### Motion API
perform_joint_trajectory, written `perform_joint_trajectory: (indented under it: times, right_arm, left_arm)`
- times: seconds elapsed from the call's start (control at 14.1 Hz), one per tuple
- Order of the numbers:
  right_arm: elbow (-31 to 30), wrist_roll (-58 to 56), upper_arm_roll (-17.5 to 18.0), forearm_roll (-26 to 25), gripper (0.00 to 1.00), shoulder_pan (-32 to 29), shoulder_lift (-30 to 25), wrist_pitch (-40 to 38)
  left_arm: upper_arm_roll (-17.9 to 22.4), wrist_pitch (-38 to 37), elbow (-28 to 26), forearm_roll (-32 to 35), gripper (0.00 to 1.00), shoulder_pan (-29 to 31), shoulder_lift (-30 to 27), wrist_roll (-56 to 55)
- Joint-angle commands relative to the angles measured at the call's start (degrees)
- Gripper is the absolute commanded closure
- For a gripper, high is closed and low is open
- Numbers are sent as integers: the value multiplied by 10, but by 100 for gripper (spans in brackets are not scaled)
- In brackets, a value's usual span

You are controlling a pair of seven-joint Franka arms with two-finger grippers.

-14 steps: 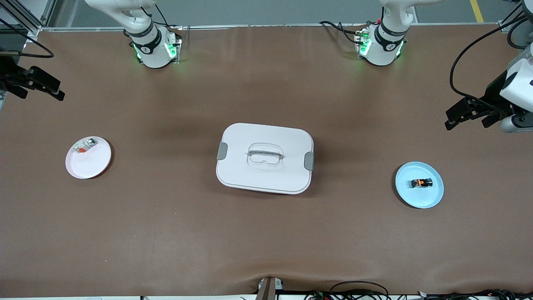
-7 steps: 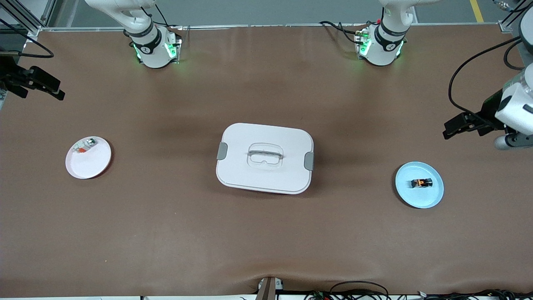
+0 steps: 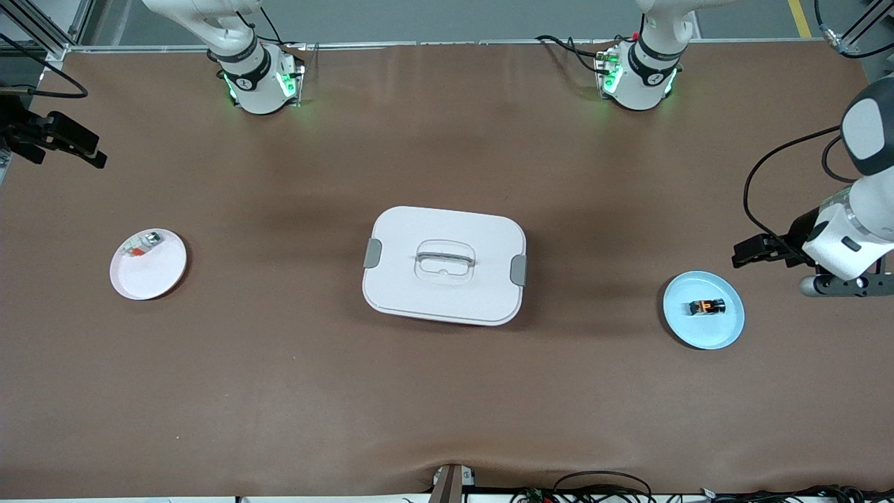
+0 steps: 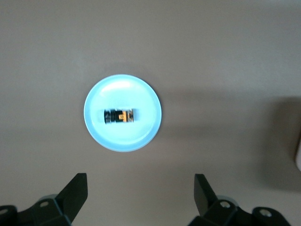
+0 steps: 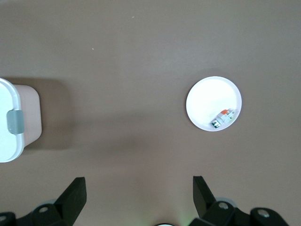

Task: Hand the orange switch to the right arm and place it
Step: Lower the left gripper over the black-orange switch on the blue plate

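Note:
The orange switch (image 3: 707, 307) (image 4: 119, 116), a tiny black block with a glowing orange middle, lies on a pale blue plate (image 3: 698, 334) (image 4: 106, 92) toward the left arm's end of the table. My left gripper (image 3: 739, 255) (image 4: 141, 181) hangs open over bare table just beside that plate, holding nothing. My right gripper (image 3: 99, 155) (image 5: 139, 184) waits open and empty at the right arm's end of the table.
A white lidded box (image 3: 405, 279) (image 5: 9, 122) with a handle and grey clips sits mid-table. A white plate (image 3: 154, 276) (image 5: 204, 99) toward the right arm's end holds a small white-grey part (image 3: 142, 245) (image 5: 222, 117) with a red-orange bit.
The left arm has swung toward the front camera, bringing its open gripper closer to the blue plate. The right arm and the switch have not moved.

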Motion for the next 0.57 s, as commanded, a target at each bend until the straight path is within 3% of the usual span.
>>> perform_joint_trajectory:
  times: [0.0,0.21,0.5]
  right_arm:
    - [-22,7,1,25,0,-13,-22,3]
    - [-22,7,4,23,0,-12,-22,4]
    - [-22,7,7,12,0,-8,-22,9]
  left_arm:
    - [-1,98,-88,13,0,7,-15,14]
    - [-1,184,-147,56,0,15,-4,15]
    - [-1,228,-148,111,0,22,54,12]
